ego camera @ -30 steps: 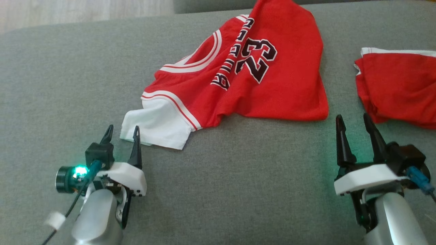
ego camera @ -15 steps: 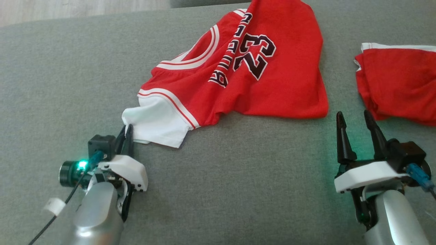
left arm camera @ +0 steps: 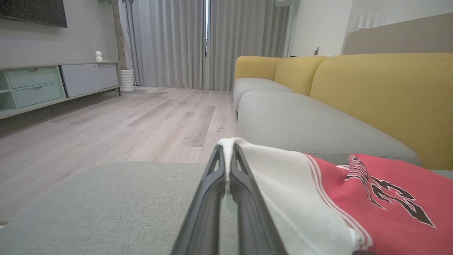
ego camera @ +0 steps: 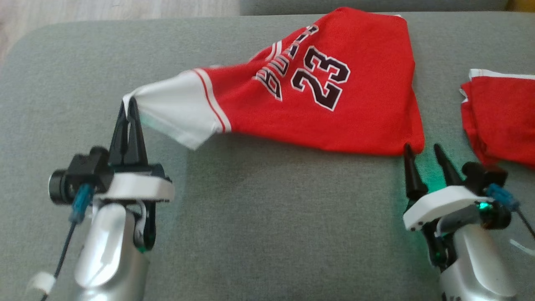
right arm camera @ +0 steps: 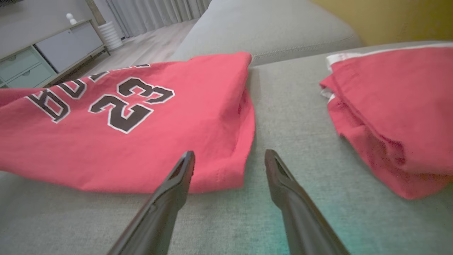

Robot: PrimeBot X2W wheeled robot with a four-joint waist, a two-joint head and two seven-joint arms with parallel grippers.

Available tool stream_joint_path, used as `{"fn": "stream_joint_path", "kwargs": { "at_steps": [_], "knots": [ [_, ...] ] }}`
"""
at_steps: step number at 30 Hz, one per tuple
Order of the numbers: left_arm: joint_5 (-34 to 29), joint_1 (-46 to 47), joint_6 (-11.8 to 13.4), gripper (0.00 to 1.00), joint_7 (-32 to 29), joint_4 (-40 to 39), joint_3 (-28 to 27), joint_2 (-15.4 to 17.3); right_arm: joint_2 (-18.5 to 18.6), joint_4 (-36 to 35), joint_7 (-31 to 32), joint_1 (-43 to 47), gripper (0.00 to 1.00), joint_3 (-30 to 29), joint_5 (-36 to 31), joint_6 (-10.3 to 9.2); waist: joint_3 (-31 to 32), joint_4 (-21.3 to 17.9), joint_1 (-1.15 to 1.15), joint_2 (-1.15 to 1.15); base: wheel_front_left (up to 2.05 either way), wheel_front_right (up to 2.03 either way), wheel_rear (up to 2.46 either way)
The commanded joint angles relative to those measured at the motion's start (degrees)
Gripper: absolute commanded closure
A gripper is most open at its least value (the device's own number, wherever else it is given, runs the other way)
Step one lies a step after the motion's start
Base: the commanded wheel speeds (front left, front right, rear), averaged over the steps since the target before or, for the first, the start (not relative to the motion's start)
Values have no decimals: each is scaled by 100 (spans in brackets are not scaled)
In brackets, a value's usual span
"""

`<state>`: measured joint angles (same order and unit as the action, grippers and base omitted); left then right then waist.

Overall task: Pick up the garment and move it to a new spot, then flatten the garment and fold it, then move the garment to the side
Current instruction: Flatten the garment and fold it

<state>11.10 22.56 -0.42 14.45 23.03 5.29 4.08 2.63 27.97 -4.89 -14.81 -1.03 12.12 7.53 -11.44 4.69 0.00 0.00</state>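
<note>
The garment (ego camera: 334,104) is a red jersey with a white sleeve and a black "23", lying on the grey sofa seat (ego camera: 259,217). My left gripper (ego camera: 128,102) is shut on the tip of the white sleeve (left arm camera: 283,177) and holds it lifted off the cushion, stretching the cloth to the left. In the left wrist view the sleeve's edge is pinched between the closed fingers (left arm camera: 226,152). My right gripper (ego camera: 422,148) is open at the jersey's near right corner (right arm camera: 233,170), its fingertips just short of the hem with nothing between them.
A second red garment (ego camera: 501,121) lies folded at the right of the cushion, close to my right gripper. Yellow backrests (left arm camera: 382,99) rise behind the seat. Wooden floor (left arm camera: 106,127) lies past the cushion's far-left edge.
My left gripper closed on the white sleeve, then rose and pulled it up and left, stretching the jersey. My right gripper moved up to the jersey's near corner. The camera has shifted.
</note>
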Motion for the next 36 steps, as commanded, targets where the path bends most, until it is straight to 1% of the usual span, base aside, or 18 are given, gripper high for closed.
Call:
{"fn": "stream_joint_path", "kwargs": {
  "at_steps": [1,5,11,18,29,30,31,32,36],
  "knots": [
    [-35,16,31,100,53,-242,-228,71,25,-77,2,-139,0,160,44,-4,10,28,0,0,0,0,0],
    [-89,-158,16,100,53,-485,-256,35,25,303,68,-238,0,202,-18,-4,-5,77,0,0,0,0,0],
    [-143,-226,-6,100,54,-606,-290,-5,25,659,-10,-390,0,134,-53,-4,-78,111,0,0,0,0,0],
    [-183,-228,-31,100,54,-633,-284,-49,25,952,-194,-667,0,101,36,-4,-129,147,0,0,0,0,0],
    [-240,-210,-89,100,54,-632,-258,-83,25,1259,-410,-950,0,314,-35,-4,-179,201,0,0,0,0,0],
    [-245,-213,-94,100,54,-625,-261,-84,25,1278,-419,-962,37,352,-40,-4,-173,200,0,0,0,0,0],
    [-249,-217,-96,100,54,-620,-268,-86,25,1292,-427,-968,78,394,-46,-4,-162,197,0,0,0,0,0],
    [-253,-225,-98,100,54,-611,-276,-88,25,1296,-441,-966,100,440,-61,-4,-143,190,0,0,0,0,0],
    [-283,-279,-99,100,54,-558,-308,-92,25,1234,-485,-882,100,479,-202,-4,-17,127,0,0,0,0,0]
  ]
}}
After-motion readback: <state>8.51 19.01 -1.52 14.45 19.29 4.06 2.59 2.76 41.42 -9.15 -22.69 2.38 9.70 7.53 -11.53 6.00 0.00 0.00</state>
